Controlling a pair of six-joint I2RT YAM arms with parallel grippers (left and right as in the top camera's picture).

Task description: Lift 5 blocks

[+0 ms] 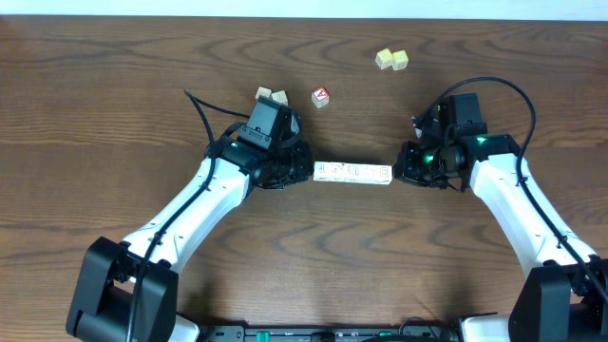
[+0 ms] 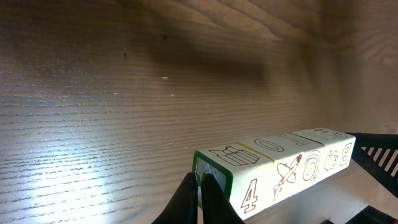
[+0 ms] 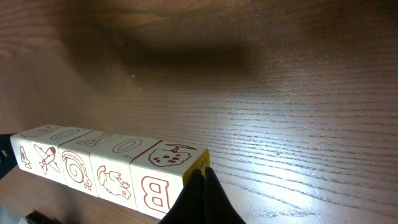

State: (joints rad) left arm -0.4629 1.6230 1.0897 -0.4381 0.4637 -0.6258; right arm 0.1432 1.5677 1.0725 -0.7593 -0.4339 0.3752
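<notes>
At frame centre we brace the row of five blocks [image 1: 352, 172] by its end edges between left tool [image 1: 306, 172] and right tool [image 1: 399, 171], both pinched narrow, open counter [image 1: 351, 256] below.

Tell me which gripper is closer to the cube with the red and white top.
Left. The left gripper sits at the left end of the block row, with the red-and-white cube just beyond it; the right gripper sits at the row's other end, farther off sideways.

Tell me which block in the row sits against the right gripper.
The block with the letter B, at the row's right end: only its outer face touches the right gripper.
</notes>
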